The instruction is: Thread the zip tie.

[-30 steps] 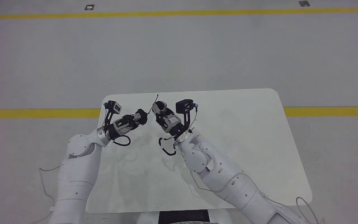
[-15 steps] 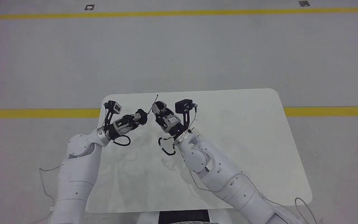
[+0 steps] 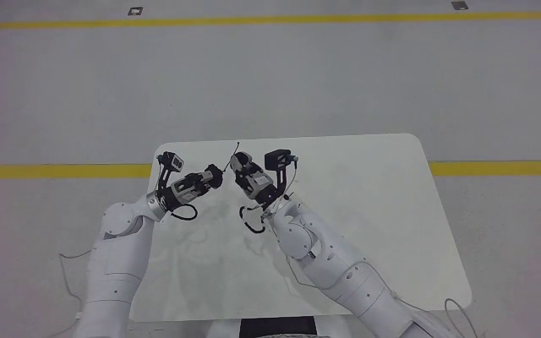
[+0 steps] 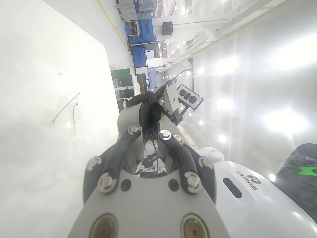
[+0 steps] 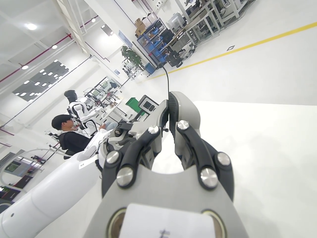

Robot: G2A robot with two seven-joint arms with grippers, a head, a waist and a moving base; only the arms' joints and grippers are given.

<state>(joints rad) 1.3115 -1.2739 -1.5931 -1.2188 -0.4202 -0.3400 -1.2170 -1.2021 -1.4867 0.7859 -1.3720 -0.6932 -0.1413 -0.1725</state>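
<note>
Right end effector [image 5: 169, 115] was clenched on the black zip tie [image 5: 168, 82]; the tie's free length stood up past the fingertips. Left end effector [image 4: 148, 115] was also clenched, with a thin strand of the tie running back between its fingers. Both met nearly tip to tip over the tabletop [image 3: 363, 194], near its far edge.

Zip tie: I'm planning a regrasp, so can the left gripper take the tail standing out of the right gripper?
Probably not yet: the left gripper is close, nothing between, but looks shut on another part of the zip tie.
</note>
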